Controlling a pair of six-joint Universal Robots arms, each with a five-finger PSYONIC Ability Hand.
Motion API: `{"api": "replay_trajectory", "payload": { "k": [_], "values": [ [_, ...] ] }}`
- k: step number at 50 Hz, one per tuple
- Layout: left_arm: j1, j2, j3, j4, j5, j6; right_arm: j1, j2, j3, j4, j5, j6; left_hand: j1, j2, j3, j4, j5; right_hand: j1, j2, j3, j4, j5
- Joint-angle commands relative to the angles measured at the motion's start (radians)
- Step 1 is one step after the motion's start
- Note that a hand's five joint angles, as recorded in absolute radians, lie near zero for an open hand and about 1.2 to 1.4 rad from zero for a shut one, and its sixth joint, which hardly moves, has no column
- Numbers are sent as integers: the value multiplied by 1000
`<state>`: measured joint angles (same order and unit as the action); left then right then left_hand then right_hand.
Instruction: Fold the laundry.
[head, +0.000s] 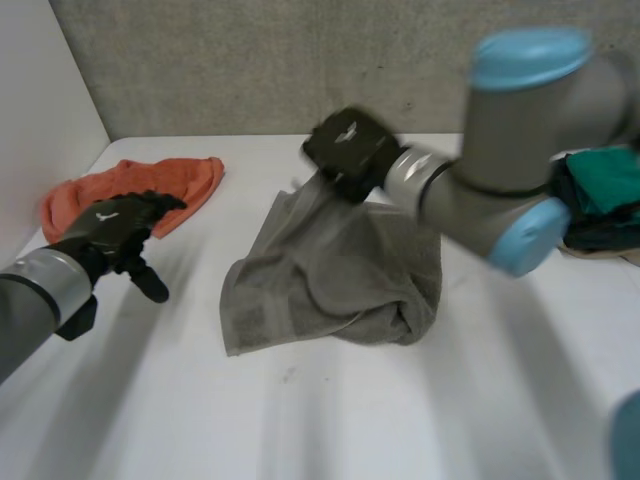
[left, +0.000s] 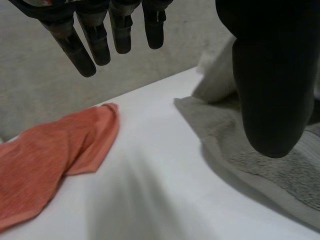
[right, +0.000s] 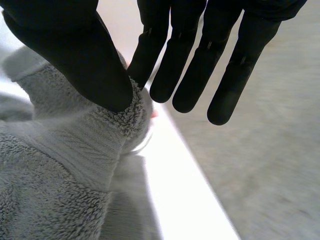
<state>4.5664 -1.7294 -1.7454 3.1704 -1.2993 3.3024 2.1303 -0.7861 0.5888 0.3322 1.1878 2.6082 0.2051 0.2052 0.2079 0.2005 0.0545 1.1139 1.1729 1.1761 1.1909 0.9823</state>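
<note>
Pinches the far corner of the grey towel (head: 330, 280) in the right hand (head: 350, 150), holding that corner raised above the white tabletop (head: 330, 420) (in the right wrist view, thumb (right: 75, 55) pressed on one face of the fluffy pile, first finger behind it). Carries the remaining fingers (right: 230, 65) straight and side by side next to the pinch, clear of the cloth. Leaves the rest of the grey towel slumped in a creased heap below the raised corner, at the middle of the tabletop: a flat flap with a hemmed edge spread at the towel's near left, a rounded fold bulging at its near right. Holds the left hand (head: 120, 232) well to the left of the towel, well above the tabletop, fingers (left: 95, 42) straight and slightly spread, thumb set wide apart from them, nothing in the grasp. Shows, in the left wrist view, the towel's hemmed edge lying past that thumb and bare tabletop between towel and fingers. Has an orange cloth (head: 130, 188) left of the towel and farther back, rumpled and low, well apart from the towel and near the left hand's fingertips. Has a pile of teal and dark clothes (head: 600, 195) to the right of the towel, partly hidden behind the right arm (head: 520, 150), apart from the towel.
</note>
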Motion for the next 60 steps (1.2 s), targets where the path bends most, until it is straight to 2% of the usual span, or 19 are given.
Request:
{"api": "replay_trajectory", "payload": {
  "k": [1, 4, 8, 15, 23, 28, 31, 32, 34, 37, 43, 45, 47, 50, 51, 55, 58, 60],
  "values": [
    [-159, -94, 70, -3, -46, 80, -153, -238, 262, -229, 67, 197, -31, -31, -33, -26, -54, 282, 223, 220, 205, 239],
    [-223, -139, 101, -4, -110, 83, -235, -281, 359, -323, 156, 216, 19, 19, 17, 24, -4, 282, 223, 220, 205, 239],
    [-294, -191, 136, -4, -191, 88, -334, -291, 469, -349, 219, 144, 117, 116, 114, 121, 93, 282, 223, 220, 205, 239],
    [-391, -282, 188, -6, -265, 115, -438, -282, 631, -352, 196, 23, 228, 228, 226, 233, 205, 282, 223, 220, 205, 239],
    [-455, -430, 286, 0, -331, 200, -475, -269, 767, -383, 104, 24, 229, 228, 226, 233, 205, 282, 223, 220, 205, 239],
    [-461, -512, 352, 16, -367, 250, -477, -272, 804, -421, 88, 26, 272, 272, 270, 277, 249, 282, 223, 220, 205, 239],
    [-460, -545, 386, 29, -373, 261, -480, -275, 816, -429, 87, 26, 445, 445, 442, 450, 421, 282, 223, 220, 205, 239],
    [-460, -556, 400, 40, -373, 263, -484, -278, 822, -429, 85, 24, 742, 742, 739, 747, 718, 282, 223, 220, 205, 239],
    [-460, -561, 414, 51, -376, 264, -487, -283, 829, -429, 85, 21, 1168, 1168, 1166, 1173, 1145, 282, 223, 220, 205, 239],
    [-458, -547, 437, 51, -391, 270, -497, -308, 841, -423, 84, 19, 1191, 1191, 1188, 1196, 1167, 282, 223, 220, 205, 239],
    [-437, -363, 422, -1, -454, 235, -520, -426, 852, -394, 72, -26, 1191, 1191, 1188, 1196, 1167, 282, 223, 220, 205, 239],
    [-402, -273, 411, -19, -451, 214, -546, -481, 839, -334, 70, -80, 1191, 1191, 1188, 1196, 1167, 282, 223, 220, 205, 239],
    [-359, -190, 394, -42, -434, 194, -584, -524, 815, -184, 65, -181, 1191, 1191, 1188, 1196, 1167, 282, 223, 220, 205, 239],
    [-319, -118, 376, -90, -374, 183, -602, -515, 806, -52, 64, -270, 1191, 1191, 1188, 1196, 1167, 282, 223, 220, 205, 239],
    [-307, -111, 369, -119, -336, 184, -604, -501, 804, 32, 65, -331, 1191, 1191, 1188, 1196, 1167, 282, 223, 220, 205, 239],
    [-294, -160, 366, -194, -270, 189, -589, -447, 790, 169, 67, -463, 1191, 1191, 1188, 1196, 1167, 282, 223, 220, 205, 239],
    [-281, -248, 397, -224, -273, 201, -563, -392, 761, 134, 72, -450, 1191, 1191, 1188, 1196, 1167, 282, 223, 220, 205, 239],
    [-268, -323, 450, -222, -299, 218, -546, -349, 720, 75, 75, -390, 1191, 1191, 1188, 1196, 1167, 282, 223, 220, 205, 239]
  ]
}}
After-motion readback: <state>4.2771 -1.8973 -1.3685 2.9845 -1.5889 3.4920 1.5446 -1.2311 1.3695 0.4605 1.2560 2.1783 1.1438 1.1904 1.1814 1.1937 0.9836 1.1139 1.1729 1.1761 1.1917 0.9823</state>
